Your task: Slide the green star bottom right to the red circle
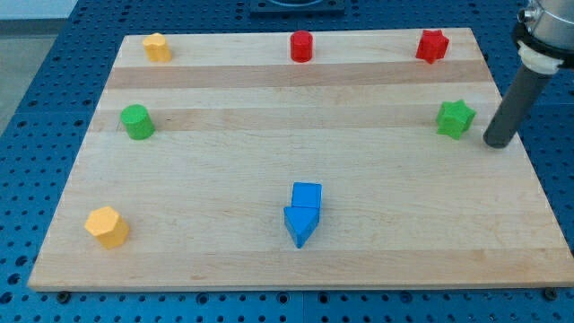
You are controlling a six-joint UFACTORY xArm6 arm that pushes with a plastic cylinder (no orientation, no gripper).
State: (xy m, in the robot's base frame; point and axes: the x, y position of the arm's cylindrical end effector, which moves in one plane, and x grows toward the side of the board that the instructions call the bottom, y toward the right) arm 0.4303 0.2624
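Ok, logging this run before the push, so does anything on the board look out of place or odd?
Nothing stands out. The green star sits flat near the view's right edge, with my tip just to its right. The red circle stands at the top middle. The two blue blocks touch each other, but neither is tipped.

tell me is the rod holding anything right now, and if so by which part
Nothing is held. My tip stands just to the view's right of the green star, with a small gap between them; it can only push, not grasp.
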